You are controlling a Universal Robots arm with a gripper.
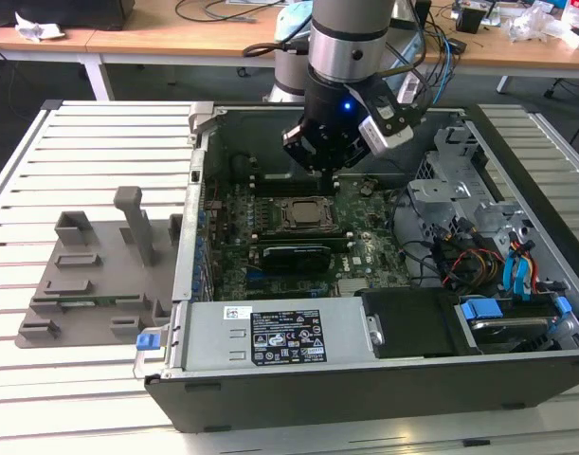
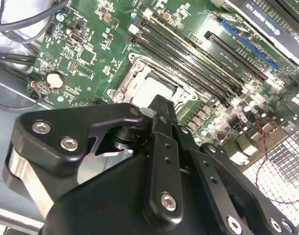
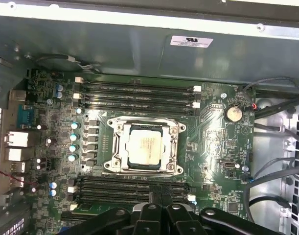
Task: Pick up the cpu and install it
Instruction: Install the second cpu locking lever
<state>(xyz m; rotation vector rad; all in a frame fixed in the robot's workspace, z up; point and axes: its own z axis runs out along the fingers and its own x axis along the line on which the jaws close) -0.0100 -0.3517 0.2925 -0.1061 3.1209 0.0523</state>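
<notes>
The small flat square silver-topped cpu lies seated in its metal-rimmed socket frame, directly below the black claw; the claw's fingers are drawn together, holding nothing.

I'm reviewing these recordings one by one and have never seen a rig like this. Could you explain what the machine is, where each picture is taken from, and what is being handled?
The machine is a single robot arm ending in a black gripper. The exterior view is taken by a camera off the arm: it shows the arm reaching down into an open computer case, which lies on a slatted white table. A grey moulded tray sits on the exterior view's left of the case. The two wrist views come from cameras riding on the arm, looking down at the green motherboard. At its middle the cpu, a small silver square, sits in its metal-rimmed socket. The gripper hangs above the board near the socket; I see nothing held in it.
</notes>
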